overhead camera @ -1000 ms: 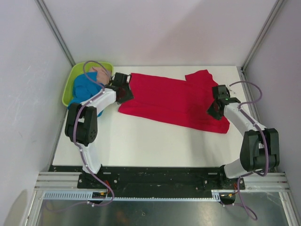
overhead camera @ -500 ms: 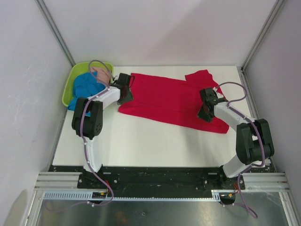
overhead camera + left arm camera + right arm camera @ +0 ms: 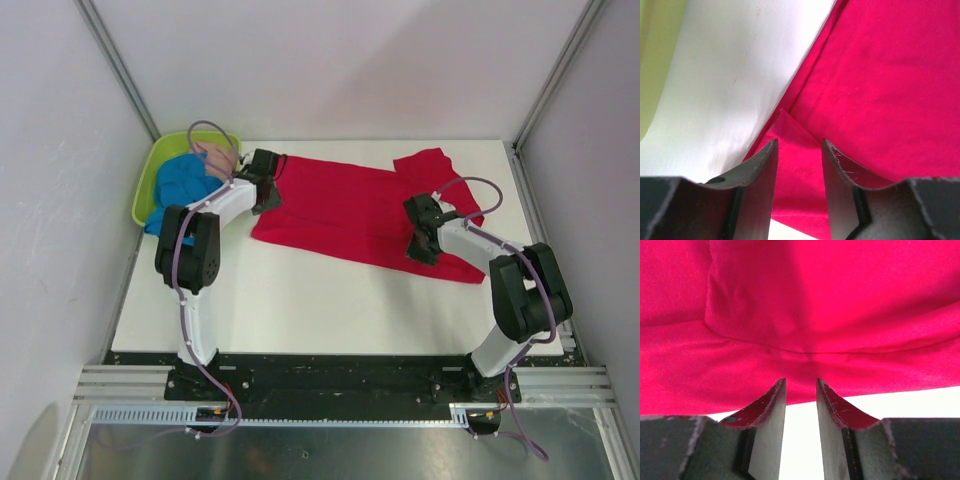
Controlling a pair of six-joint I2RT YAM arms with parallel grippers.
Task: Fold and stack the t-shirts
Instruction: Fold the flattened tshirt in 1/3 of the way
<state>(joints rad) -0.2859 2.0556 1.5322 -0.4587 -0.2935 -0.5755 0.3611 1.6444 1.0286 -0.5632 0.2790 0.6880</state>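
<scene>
Lying spread across the far half of the table (image 3: 300, 300), the red t-shirt (image 3: 350, 205) is stretching from just beside the lime-green basket (image 3: 143, 185) on the left almost to the right edge, while the blue t-shirt (image 3: 180, 185) and the pink t-shirt (image 3: 215, 158) are sitting bunched in that basket. The left gripper (image 3: 799, 145) is standing over the shirt's left end, jaws partly apart, with a small doubled corner of red cloth showing in the gap; whether the pads are touching it cannot be told. The right gripper (image 3: 800, 382) is sitting at the near hem toward the right, jaws at a narrow gap, bare table showing between them and nothing held. The likeliest trouble is looking like an uneven pick: the left jaws may be catching only the doubled flap or just one layer, and the right jaws, lying half off the cloth, may be shutting on the table's surface and missing the hem. Either slip would be leaving one end behind, so a lift would be dragging the shirt askew and creasing the fold
</scene>
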